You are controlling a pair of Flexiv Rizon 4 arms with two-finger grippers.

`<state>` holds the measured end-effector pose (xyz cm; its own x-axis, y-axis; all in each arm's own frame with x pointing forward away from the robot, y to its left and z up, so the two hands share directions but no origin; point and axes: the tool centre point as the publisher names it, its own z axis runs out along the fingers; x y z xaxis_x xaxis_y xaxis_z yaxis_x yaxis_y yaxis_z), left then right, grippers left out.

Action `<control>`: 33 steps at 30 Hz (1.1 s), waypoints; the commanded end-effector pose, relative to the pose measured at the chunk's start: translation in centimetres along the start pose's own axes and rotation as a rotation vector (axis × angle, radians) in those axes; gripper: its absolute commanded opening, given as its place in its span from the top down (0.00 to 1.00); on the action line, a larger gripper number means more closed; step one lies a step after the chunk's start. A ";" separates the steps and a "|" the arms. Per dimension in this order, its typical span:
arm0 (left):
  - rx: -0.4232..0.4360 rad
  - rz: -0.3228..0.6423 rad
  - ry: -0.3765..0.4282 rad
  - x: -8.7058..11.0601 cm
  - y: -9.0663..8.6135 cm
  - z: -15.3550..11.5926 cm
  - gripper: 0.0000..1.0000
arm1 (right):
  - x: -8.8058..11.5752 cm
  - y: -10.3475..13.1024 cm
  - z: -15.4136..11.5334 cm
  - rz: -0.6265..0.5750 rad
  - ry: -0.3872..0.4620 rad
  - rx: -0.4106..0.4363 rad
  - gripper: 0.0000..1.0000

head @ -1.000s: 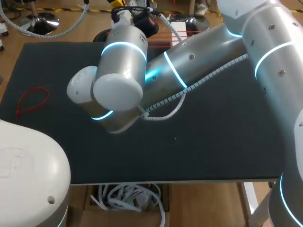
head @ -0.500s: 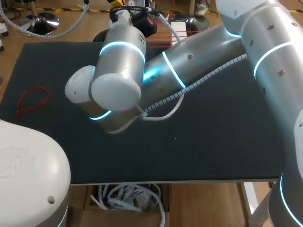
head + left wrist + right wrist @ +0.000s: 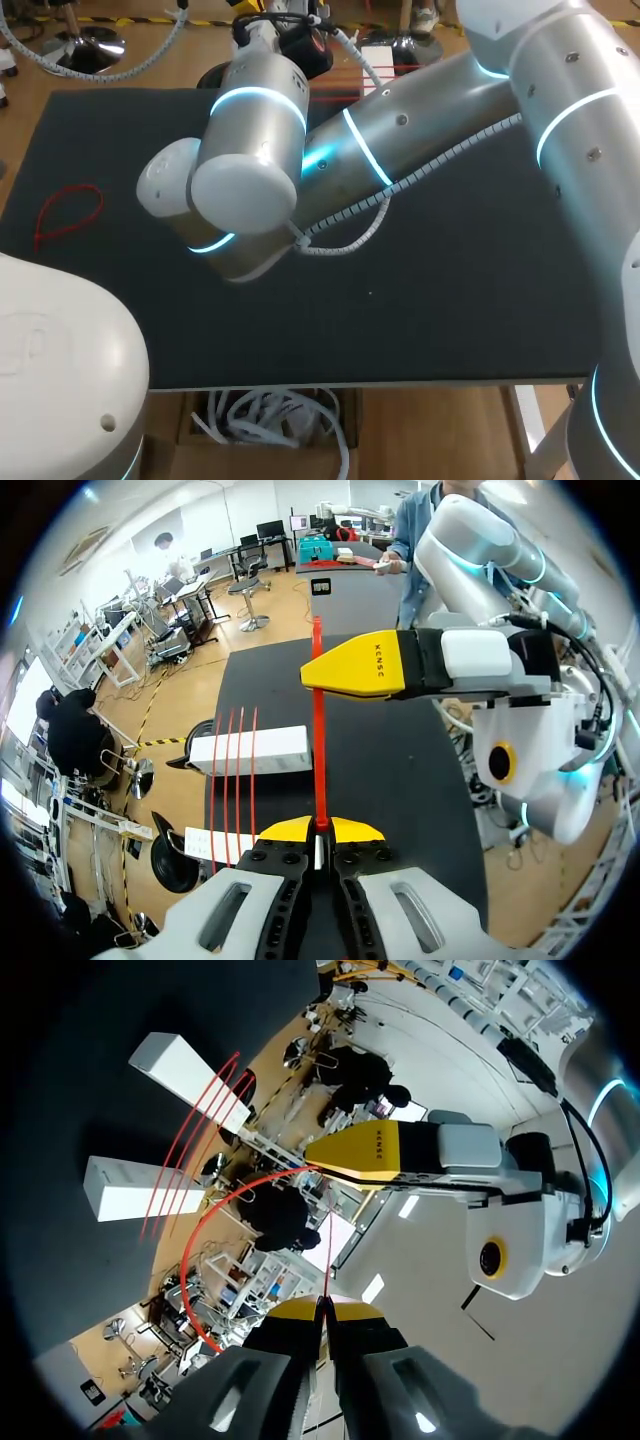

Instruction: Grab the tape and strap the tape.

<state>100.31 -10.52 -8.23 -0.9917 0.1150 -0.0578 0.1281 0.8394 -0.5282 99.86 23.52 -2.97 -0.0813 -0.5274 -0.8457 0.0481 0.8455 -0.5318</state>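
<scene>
A red tape (image 3: 320,760) runs straight from my left gripper (image 3: 319,828), whose yellow tips are shut on its end, up to my right gripper (image 3: 322,680), which crosses it sideways and pinches it. In the right wrist view my right gripper (image 3: 325,1303) is shut on a thin stretch of the same tape. From there the tape reaches my left gripper (image 3: 322,1156) and bows out in a red loop (image 3: 195,1260). In the head view my right arm (image 3: 400,140) stretches across the table and only part of my right gripper shows, at the top edge.
Two white blocks (image 3: 250,750) (image 3: 222,842) at the table's far edge carry several spare red tapes (image 3: 232,780). Another red tape, tied in a loop (image 3: 68,215), lies on the black table (image 3: 450,300) at its left side.
My right arm's wrist edged slightly to the left a second ago, then stayed still. Both grips are unchanged.
</scene>
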 end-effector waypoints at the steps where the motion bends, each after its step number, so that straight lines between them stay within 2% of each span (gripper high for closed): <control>1: -0.004 -0.002 0.002 0.0 -0.1 -0.1 1.00 | -0.2 -0.2 0.0 -0.004 0.005 -0.003 1.00; 23: -0.004 -0.002 0.002 0.0 -0.1 -0.1 1.00 | 0.3 -0.1 -0.1 -0.009 0.009 -0.006 1.00; 33: -0.004 -0.002 0.002 0.0 -0.1 -0.1 1.00 | -0.1 -0.2 0.2 0.002 0.004 -0.006 1.00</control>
<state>100.31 -10.53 -8.22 -0.9917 0.1151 -0.0579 0.1282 0.8393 -0.5283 99.93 23.41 -3.09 -0.0817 -0.5238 -0.8479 0.0462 0.8478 -0.5283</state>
